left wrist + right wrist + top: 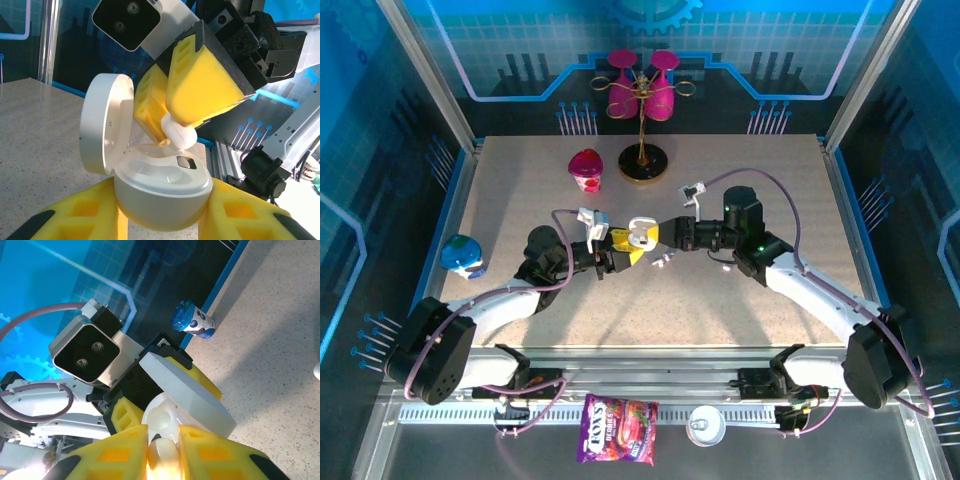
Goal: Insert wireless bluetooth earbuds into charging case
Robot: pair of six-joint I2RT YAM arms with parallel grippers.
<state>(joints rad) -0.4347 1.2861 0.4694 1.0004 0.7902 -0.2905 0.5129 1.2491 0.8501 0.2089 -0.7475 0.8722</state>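
Top: left gripper clamps open case over tabletop middle; right gripper meets it.
Left wrist: earbud pinched by right fingers, tip in case well.
Right wrist: earbud between yellow pads, lid alongside.

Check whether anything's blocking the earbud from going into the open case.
Nothing visible. The earbud, pinched in the right gripper, sits right at the open top of the charging case, whose lid is swung back clear. The left gripper holds the case.
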